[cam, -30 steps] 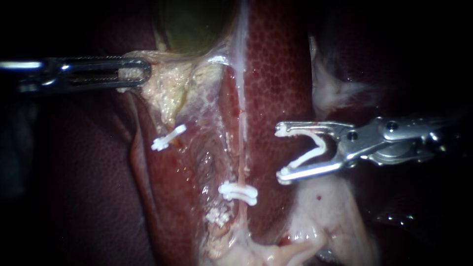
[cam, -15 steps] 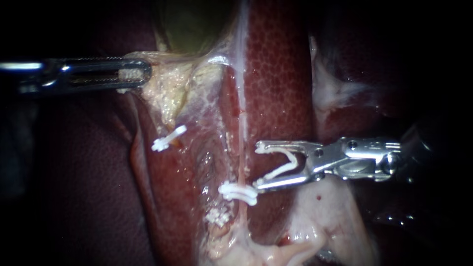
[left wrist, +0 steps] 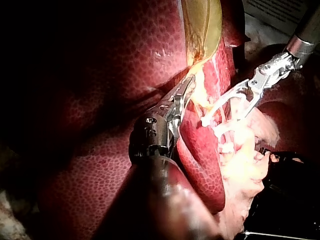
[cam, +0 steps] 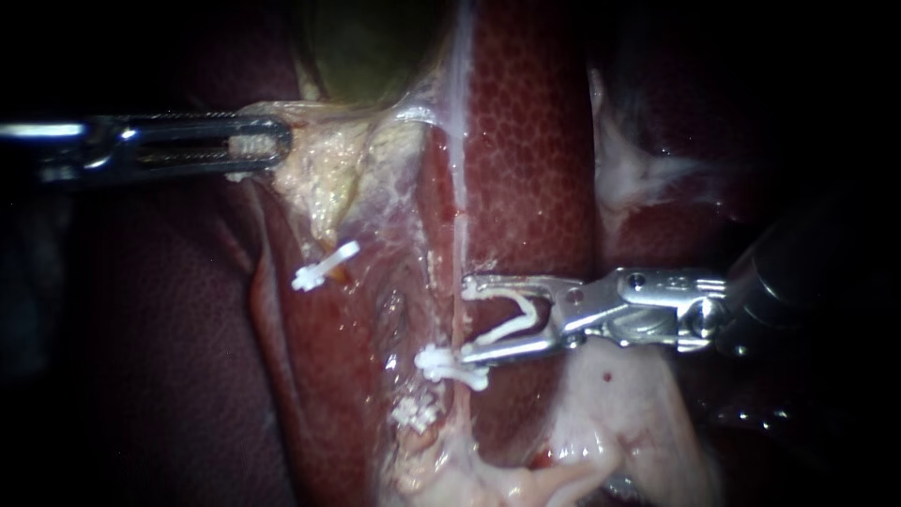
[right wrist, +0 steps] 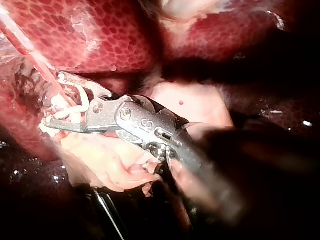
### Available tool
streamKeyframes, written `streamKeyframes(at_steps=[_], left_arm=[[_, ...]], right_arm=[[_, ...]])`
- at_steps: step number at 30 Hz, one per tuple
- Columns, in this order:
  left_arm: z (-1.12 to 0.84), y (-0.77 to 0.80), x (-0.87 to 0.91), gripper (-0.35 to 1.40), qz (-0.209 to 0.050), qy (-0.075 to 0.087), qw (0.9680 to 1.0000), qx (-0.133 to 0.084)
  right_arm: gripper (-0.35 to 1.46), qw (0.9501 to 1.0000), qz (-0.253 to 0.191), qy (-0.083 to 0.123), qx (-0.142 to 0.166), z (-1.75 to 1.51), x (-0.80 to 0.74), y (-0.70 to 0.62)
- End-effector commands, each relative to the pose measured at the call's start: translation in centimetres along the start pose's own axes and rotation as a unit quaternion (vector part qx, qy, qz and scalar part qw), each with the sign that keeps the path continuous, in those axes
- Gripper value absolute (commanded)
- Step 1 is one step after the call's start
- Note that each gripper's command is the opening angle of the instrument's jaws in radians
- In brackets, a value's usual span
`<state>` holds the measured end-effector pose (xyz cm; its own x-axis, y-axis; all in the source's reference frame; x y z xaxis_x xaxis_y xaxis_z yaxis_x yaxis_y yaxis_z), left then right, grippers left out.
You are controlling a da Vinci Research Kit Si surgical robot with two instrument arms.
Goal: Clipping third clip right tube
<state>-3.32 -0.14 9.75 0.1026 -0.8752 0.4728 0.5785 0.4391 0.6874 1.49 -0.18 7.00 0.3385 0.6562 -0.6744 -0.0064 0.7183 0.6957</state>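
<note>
The right tube (cam: pixel 459 235) runs down the tissue as a thin pale strand, with a white clip (cam: pixel 453 366) shut across it low down. My right instrument (cam: pixel 465 321) comes in from the right. Its jaws stand apart and carry an open white clip (cam: pixel 511 319). Their tips reach the tube just above the lower clip; the lower jaw touches that clip. In the right wrist view the same jaws (right wrist: pixel 53 100) straddle the strand. My left instrument (cam: pixel 267 141) is shut on pale tissue below the gallbladder (cam: pixel 361 47) and holds it to the left.
Another white clip (cam: pixel 324 265) sits on the left tube. The mottled red liver (cam: pixel 526 141) lies behind the right tube. Pale fatty tissue (cam: pixel 619 404) lies under my right instrument's shaft.
My right instrument has moved left and down with its open clip, from over the liver's right side to the right tube. The left instrument has held still.
</note>
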Motion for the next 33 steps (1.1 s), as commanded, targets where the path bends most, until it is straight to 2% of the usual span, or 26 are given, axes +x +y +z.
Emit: streamKeyframes(at_steps=[1, 4, 19, 33], left_arm=[[0.0, 0.0, 0.0, -0.35, 0.0, 0.0, 1.0, 0.0], [0.01, 0.0, 0.0, -0.35, 0.0, 0.0, 1.0, -0.001], [0.02, -0.02, 0.01, -0.35, 0.0, -0.001, 1.0, -0.002], [0.03, -0.02, 0.02, -0.35, 0.0, -0.002, 1.0, -0.004]], right_arm=[[0.58, 1.0, 0.002, 0.0, 0.003, 0.02, -0.01, 0.0], [0.57, 0.9999, 0.011, -0.002, 0.006, 0.07, -0.01, -0.01], [0.53, 0.9988, 0.036, 0.021, 0.026, 0.25, 0.05, 0.02], [0.5, 0.9986, 0.041, 0.02, 0.028, 0.41, 0.08, 0.05]])
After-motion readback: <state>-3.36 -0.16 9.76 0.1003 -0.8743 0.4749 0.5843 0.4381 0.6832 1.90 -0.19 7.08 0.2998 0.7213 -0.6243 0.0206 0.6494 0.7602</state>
